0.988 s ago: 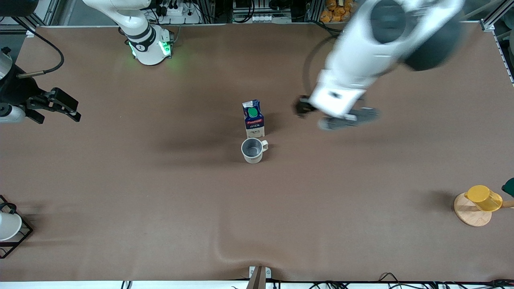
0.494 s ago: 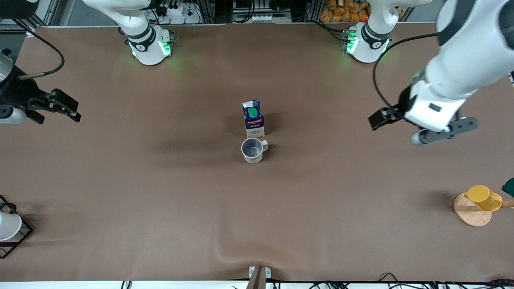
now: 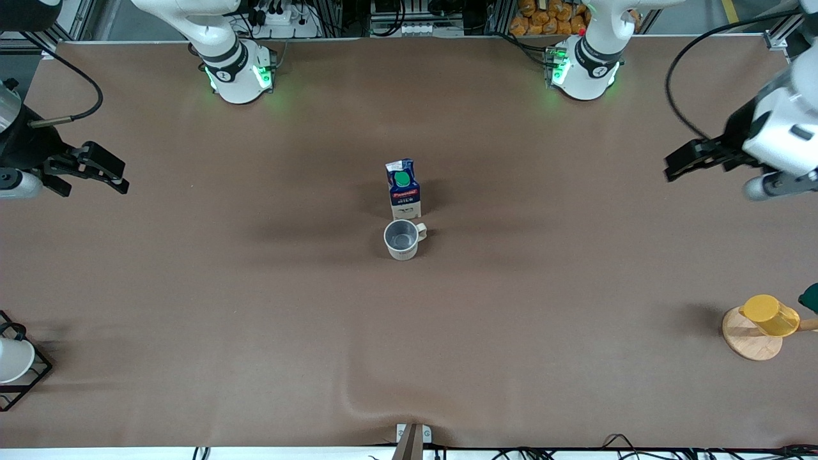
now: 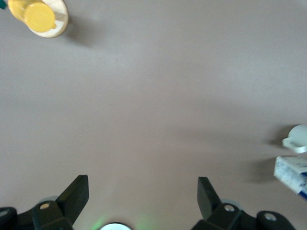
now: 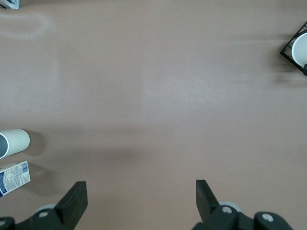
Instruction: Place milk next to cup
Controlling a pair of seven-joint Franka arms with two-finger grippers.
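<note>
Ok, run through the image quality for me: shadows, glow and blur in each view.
Front view: sharp; soft shadows spread from the dark blue gable-top milk carton and cream-beige mug; green lights glow at both arm bases. Left wrist view: hazy, the carton and mug smeared at the edge. Right wrist view: crisper, with a broad faint shadow band across the brown table.

We see a wide table covered in a brown mat, wrinkled near the edge closest to the front camera. Along the edge by the bases we find metal framing, cables and a power strip. Soft shadows lie across the middle; green light glows at two spots.
</note>
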